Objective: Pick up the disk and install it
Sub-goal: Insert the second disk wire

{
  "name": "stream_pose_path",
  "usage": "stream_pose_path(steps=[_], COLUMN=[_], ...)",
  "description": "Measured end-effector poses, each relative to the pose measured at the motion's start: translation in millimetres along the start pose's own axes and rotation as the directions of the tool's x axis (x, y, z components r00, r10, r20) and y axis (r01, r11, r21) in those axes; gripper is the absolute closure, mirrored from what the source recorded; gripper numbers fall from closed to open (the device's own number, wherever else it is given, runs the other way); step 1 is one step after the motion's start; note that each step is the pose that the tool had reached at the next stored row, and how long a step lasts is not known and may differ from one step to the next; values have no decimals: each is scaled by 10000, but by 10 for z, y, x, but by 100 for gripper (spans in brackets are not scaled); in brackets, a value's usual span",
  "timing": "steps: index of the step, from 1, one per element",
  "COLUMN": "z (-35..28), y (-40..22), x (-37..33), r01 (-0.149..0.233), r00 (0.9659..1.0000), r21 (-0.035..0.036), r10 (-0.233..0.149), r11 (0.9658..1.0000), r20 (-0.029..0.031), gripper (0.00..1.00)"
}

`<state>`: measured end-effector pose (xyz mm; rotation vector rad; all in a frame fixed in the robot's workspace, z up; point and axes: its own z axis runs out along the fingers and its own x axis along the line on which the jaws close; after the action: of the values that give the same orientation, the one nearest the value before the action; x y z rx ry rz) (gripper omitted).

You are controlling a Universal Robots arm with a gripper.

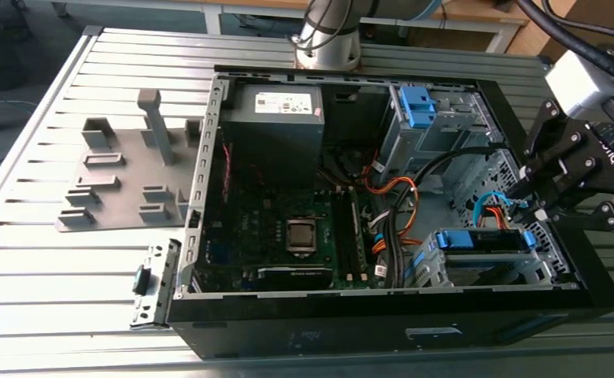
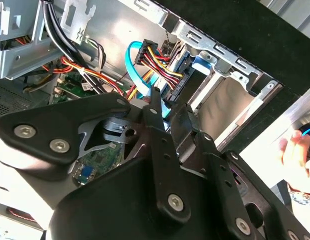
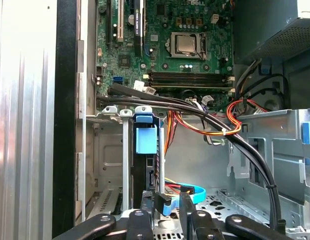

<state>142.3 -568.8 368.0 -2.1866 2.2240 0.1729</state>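
The disk (image 1: 480,240), edged by its blue carrier, sits in the lower drive bay of the open computer case (image 1: 391,303), at the exterior view's right. In the first wrist view the disk (image 3: 146,140) stands edge-on in the bay, its blue tab facing me. In the second wrist view, coloured power wires and a blue data cable (image 2: 137,75) run to the disk (image 2: 187,70). My gripper (image 1: 519,203) hovers just above the bay, apart from the disk. Its fingers are slightly open in both wrist views (image 2: 167,107) (image 3: 172,202), with the blue cable (image 3: 195,192) passing between them.
Inside the case are the grey power supply (image 1: 275,118), the motherboard (image 1: 286,228), an upper cage with a blue bracket (image 1: 417,110) and thick black cables (image 3: 235,140). A grey fixture plate (image 1: 128,181) lies on the slatted table. A person's hand (image 2: 295,150) is beside the case.
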Motion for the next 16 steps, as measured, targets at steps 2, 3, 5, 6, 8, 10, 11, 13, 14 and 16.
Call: stream_pose_path(steps=[2, 3, 5, 6, 8, 10, 11, 13, 14, 16], z=[0, 0, 1, 1, 1, 1, 2, 2, 5, 15], y=[0, 0, 0, 0, 0, 0, 0, 2, 5, 18], x=[0, 0, 0, 0, 1, 1, 1, 1, 5, 18], r01=[0, 0, 0, 0, 0, 0, 0, 0, -1, 0], r00=[10000, 10000, 10000, 10000, 10000, 10000, 10000, 10000, 10000, 10000], r21=[0, 0, 0, 0, 0, 0, 0, 1, 1, 0], r10=[0, 0, 0, 0, 0, 0, 0, 0, 1, 0], r11=[10000, 10000, 10000, 10000, 10000, 10000, 10000, 10000, 10000, 10000], r20=[0, 0, 0, 0, -1, 0, 0, 0, 1, 1], gripper=[66, 72, 78, 84, 84, 84, 84, 84, 84, 84])
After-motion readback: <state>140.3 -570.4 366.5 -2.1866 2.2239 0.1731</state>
